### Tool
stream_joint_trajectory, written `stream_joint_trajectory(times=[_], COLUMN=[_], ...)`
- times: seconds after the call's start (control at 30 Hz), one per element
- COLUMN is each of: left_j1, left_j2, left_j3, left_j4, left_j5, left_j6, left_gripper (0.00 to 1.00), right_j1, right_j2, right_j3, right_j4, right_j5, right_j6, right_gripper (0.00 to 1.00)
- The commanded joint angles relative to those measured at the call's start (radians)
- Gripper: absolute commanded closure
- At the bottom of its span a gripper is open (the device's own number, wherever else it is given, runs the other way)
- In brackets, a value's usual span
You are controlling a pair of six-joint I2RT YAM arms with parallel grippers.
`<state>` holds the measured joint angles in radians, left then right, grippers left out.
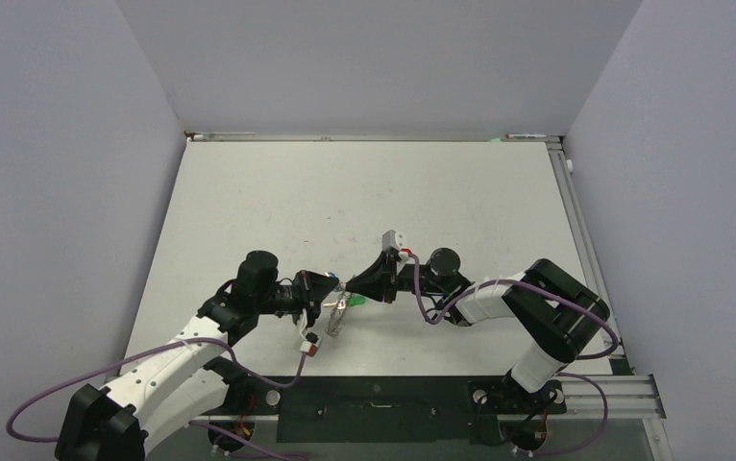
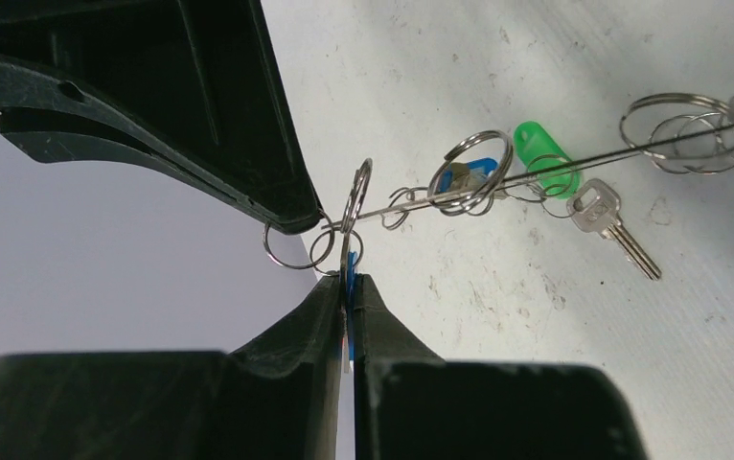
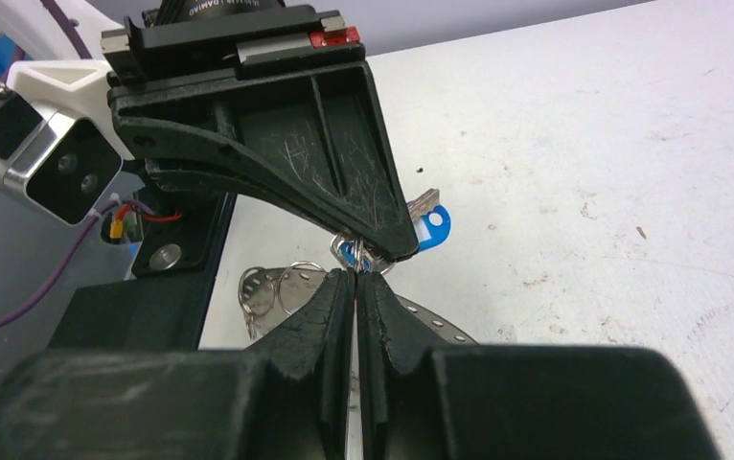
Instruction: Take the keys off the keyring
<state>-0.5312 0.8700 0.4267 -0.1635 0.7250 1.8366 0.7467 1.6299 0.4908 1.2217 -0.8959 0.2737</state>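
The keyring is a thin silver disc, seen edge-on in the left wrist view [image 2: 555,163], with wire loops [image 2: 689,134] along its rim. It hangs just above the table between both grippers [image 1: 336,315]. A green key [image 2: 545,158], a blue key [image 2: 469,177] and a small silver key [image 2: 612,225] hang from it. My left gripper [image 2: 348,280] is shut on another blue key and its loop. My right gripper [image 3: 355,278] is shut on the disc's rim [image 3: 440,326], tip to tip with the left gripper [image 3: 392,249]. A blue key [image 3: 430,225] shows behind them.
Both arms meet at the near middle of the white table [image 1: 364,192]. A black mat strip [image 1: 374,408] lies along the near edge. A metal rail [image 1: 576,221] runs down the right side. Grey walls enclose the table.
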Motion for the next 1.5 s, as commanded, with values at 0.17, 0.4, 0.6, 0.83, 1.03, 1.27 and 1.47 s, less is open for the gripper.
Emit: stream_joint_trajectory(times=[0.17, 0.4, 0.6, 0.83, 1.03, 1.27, 1.47], left_j1=[-0.037, -0.057, -0.074, -0.105, -0.125, -0.086, -0.051], left_j2=[0.013, 0.05, 0.084, 0.103, 0.116, 0.081, 0.066], left_j3=[0.003, 0.006, 0.0, -0.014, -0.021, 0.023, 0.049], left_j4=[0.067, 0.122, 0.148, 0.219, 0.253, 0.236, 0.215], left_j5=[-0.009, -0.023, -0.025, -0.034, -0.05, -0.089, -0.068], left_j6=[-0.075, -0.101, -0.113, -0.148, -0.191, -0.283, -0.251], left_gripper=[1.0, 1.0, 1.0, 1.0, 1.0, 1.0, 1.0], right_j1=[0.022, 0.046, 0.058, 0.066, 0.075, 0.014, -0.046], right_j2=[0.025, 0.062, 0.097, 0.139, 0.156, 0.101, 0.048], right_j3=[-0.026, -0.019, -0.012, 0.006, 0.018, -0.016, -0.028], right_j4=[0.27, 0.282, 0.288, 0.302, 0.332, 0.251, 0.182], right_j5=[0.133, 0.164, 0.192, 0.22, 0.231, 0.15, 0.074], right_j6=[0.081, 0.107, 0.14, 0.199, 0.264, 0.233, 0.18], right_gripper=[0.95, 0.95, 0.95, 0.95, 0.95, 0.84, 0.61])
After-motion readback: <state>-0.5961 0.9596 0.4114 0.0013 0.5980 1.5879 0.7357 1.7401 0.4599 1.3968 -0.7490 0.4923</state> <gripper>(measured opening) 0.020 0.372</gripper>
